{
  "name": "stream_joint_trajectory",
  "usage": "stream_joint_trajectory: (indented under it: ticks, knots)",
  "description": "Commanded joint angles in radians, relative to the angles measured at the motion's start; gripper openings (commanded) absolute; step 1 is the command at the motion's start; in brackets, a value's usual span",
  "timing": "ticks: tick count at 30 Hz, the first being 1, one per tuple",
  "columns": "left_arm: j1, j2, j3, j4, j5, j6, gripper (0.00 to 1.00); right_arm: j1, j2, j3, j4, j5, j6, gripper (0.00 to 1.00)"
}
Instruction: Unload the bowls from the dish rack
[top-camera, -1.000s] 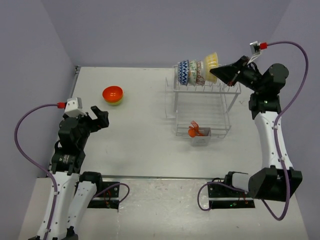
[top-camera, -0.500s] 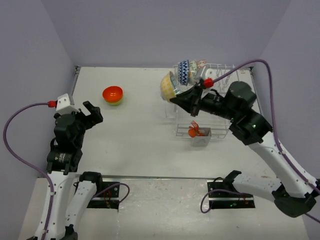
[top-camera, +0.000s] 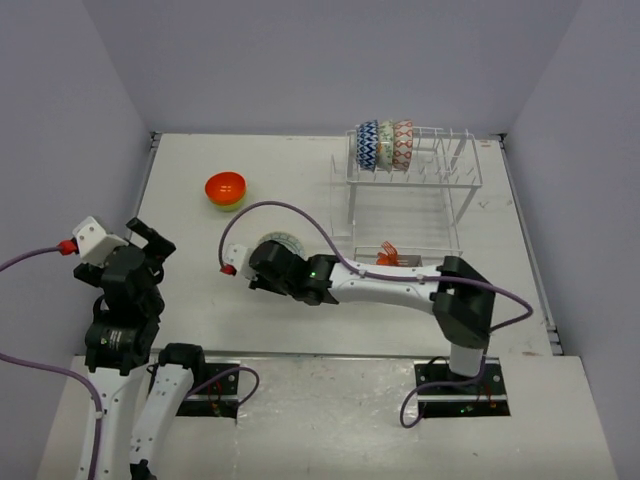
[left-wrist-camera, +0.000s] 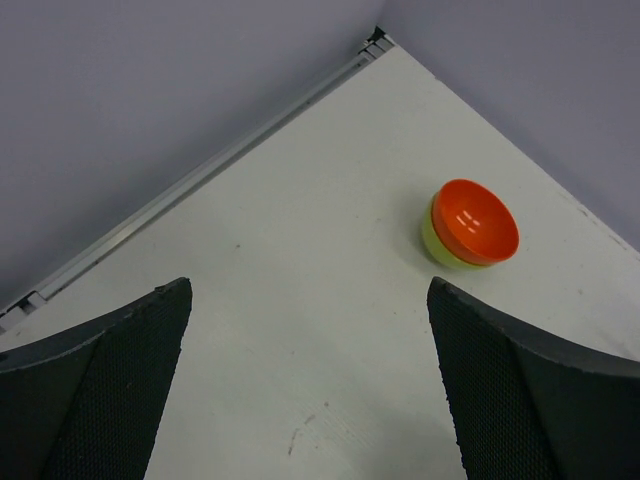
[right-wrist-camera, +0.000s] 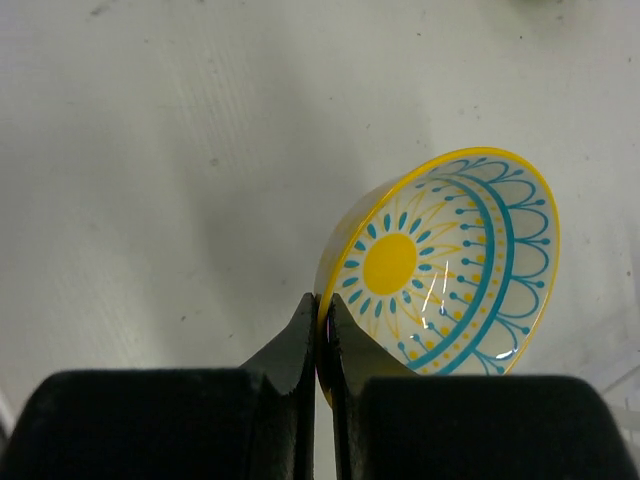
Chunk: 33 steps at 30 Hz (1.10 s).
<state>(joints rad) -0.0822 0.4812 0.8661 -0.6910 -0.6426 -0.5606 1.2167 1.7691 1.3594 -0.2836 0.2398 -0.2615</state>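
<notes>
My right gripper (right-wrist-camera: 320, 305) is shut on the rim of the pale yellow bowl (right-wrist-camera: 450, 260), which has a blue and yellow sun pattern inside and hangs tilted just above the table. From above, that bowl (top-camera: 279, 243) is left of the dish rack (top-camera: 412, 188), near the table's middle. Three patterned bowls stand on edge in the rack's top row: blue zigzag (top-camera: 367, 145), green-white (top-camera: 385, 145) and red-pink (top-camera: 403, 145). An orange bowl (top-camera: 225, 186) sits nested in a lime-green bowl (left-wrist-camera: 432, 240) at the far left. My left gripper (top-camera: 150, 240) is open and holds nothing.
Orange utensils (top-camera: 389, 254) show at the rack's front, where my right arm (top-camera: 380, 285) crosses in front of the caddy. The table's back-left corner and wall rail (left-wrist-camera: 375, 45) lie beyond the nested bowls.
My right arm has swung from the rack's right end across to the table's middle, carrying the pale yellow bowl out of the rack. The left arm has drawn back to the left.
</notes>
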Motion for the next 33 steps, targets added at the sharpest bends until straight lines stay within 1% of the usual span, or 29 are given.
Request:
stream_joint_trajectory:
  ticks: [1,3,5,8,13,15,16,17,18,20,21,22,23,24,27,28,29,30,32,33]
  knots:
    - [-0.021,-0.039,0.001,-0.019,-0.109,-0.050,1.00,-0.009,0.123,0.170,0.006,0.188,-0.082,0.00]
    - [-0.025,-0.033,-0.012,0.004,-0.080,-0.033,1.00,-0.017,0.231,0.228,0.004,0.225,-0.097,0.00]
    - [-0.025,-0.030,-0.012,0.010,-0.071,-0.025,1.00,-0.034,0.268,0.256,-0.009,0.213,-0.099,0.00]
    - [-0.028,-0.035,-0.015,0.015,-0.063,-0.022,1.00,-0.075,0.322,0.311,-0.046,0.150,-0.085,0.00]
    - [-0.030,-0.042,-0.019,0.027,-0.046,-0.013,1.00,-0.108,0.432,0.423,-0.138,0.132,-0.145,0.00]
    - [-0.030,-0.047,-0.022,0.031,-0.042,-0.009,1.00,-0.121,0.458,0.455,-0.164,0.093,-0.148,0.00]
    - [-0.030,-0.047,-0.022,0.034,-0.037,-0.004,1.00,-0.128,0.464,0.467,-0.189,0.081,-0.144,0.02]
    - [-0.030,-0.049,-0.024,0.036,-0.034,-0.002,1.00,-0.140,0.470,0.475,-0.198,0.072,-0.140,0.05]
    - [-0.030,-0.047,-0.026,0.041,-0.029,-0.001,1.00,-0.143,0.471,0.486,-0.204,0.066,-0.140,0.14]
    - [-0.030,-0.047,-0.029,0.050,-0.017,0.008,1.00,-0.146,0.467,0.486,-0.212,0.066,-0.142,0.24]
    - [-0.030,-0.047,-0.030,0.053,-0.012,0.011,1.00,-0.146,0.463,0.483,-0.216,0.066,-0.143,0.39]
    - [-0.030,-0.049,-0.032,0.056,-0.006,0.016,1.00,-0.144,0.457,0.478,-0.219,0.064,-0.143,0.47]
    - [-0.030,-0.047,-0.032,0.056,-0.005,0.018,1.00,-0.143,0.446,0.475,-0.226,0.056,-0.143,0.52]
    - [-0.030,-0.047,-0.032,0.056,-0.005,0.018,1.00,-0.143,0.406,0.452,-0.227,0.040,-0.140,0.67]
    - [-0.030,-0.049,-0.033,0.058,-0.005,0.018,1.00,-0.138,0.299,0.388,-0.186,0.015,-0.105,0.85]
    - [-0.030,-0.049,-0.033,0.058,-0.003,0.018,1.00,-0.138,0.203,0.377,-0.175,-0.015,-0.073,0.94]
    - [-0.030,-0.049,-0.032,0.056,-0.002,0.018,1.00,-0.138,0.149,0.368,-0.169,-0.036,-0.053,0.99]
    - [-0.030,-0.047,-0.033,0.057,0.000,0.018,1.00,-0.138,0.033,0.341,-0.143,-0.048,-0.017,0.99]
    - [-0.030,-0.046,-0.035,0.062,0.009,0.024,1.00,-0.143,-0.089,0.317,-0.125,-0.034,0.017,0.99]
    - [-0.030,-0.046,-0.038,0.070,0.015,0.028,1.00,-0.154,-0.147,0.298,-0.103,-0.010,0.086,0.99]
